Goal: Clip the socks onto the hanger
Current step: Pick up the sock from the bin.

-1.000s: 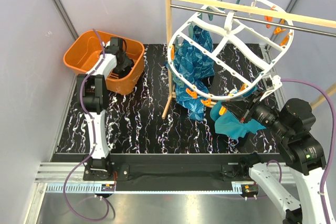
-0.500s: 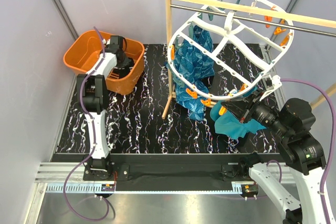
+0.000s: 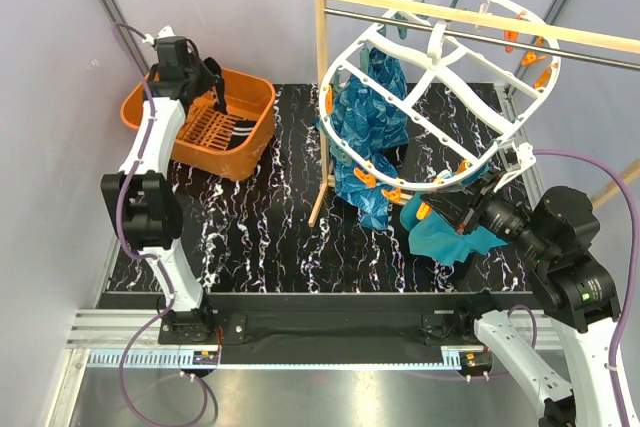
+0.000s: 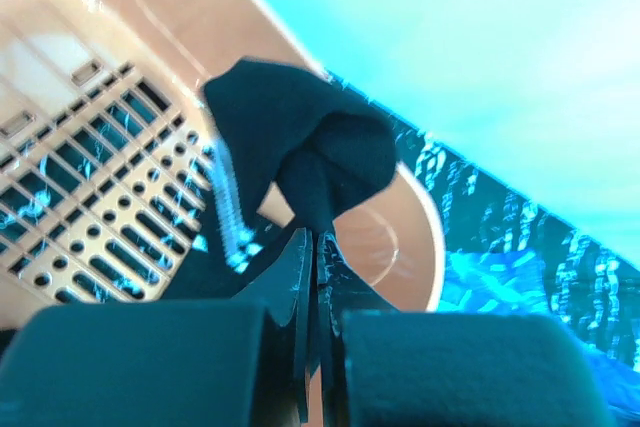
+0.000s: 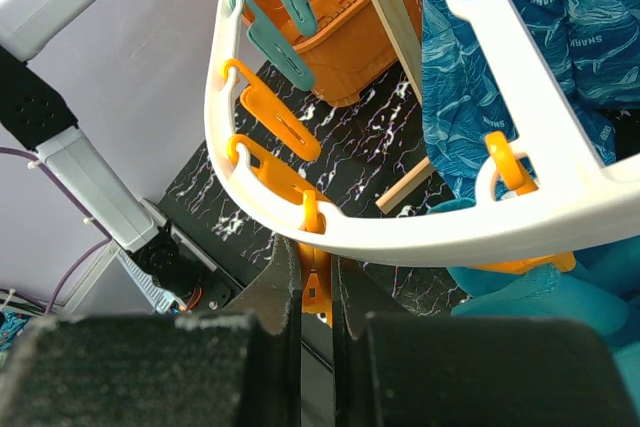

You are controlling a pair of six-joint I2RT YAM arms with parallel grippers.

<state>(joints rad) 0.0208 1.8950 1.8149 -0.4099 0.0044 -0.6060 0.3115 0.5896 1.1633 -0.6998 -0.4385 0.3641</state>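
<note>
My left gripper (image 3: 208, 82) hangs above the orange basket (image 3: 160, 112), shut on a black sock (image 4: 300, 142). The sock bunches out beyond the closed fingertips, with thin white stripes along one edge. Something dark and striped lies at the right of the basket floor (image 3: 230, 129). The white oval hanger (image 3: 437, 47) hangs tilted from the rack at right. My right gripper (image 5: 315, 247) is under its near rim (image 5: 420, 232), shut on an orange clip (image 5: 316, 292).
A blue patterned cloth (image 3: 368, 117) hangs from the hanger's left side. A plain teal cloth (image 3: 450, 239) hangs by my right gripper. The wooden rack's post (image 3: 322, 97) and metal rod (image 3: 600, 59) stand behind. Teal and orange clips (image 5: 285, 47) line the rim.
My left gripper shut on the sock down in the basket, then rose straight up with the sock in it. The right arm and the hanger have not moved.
</note>
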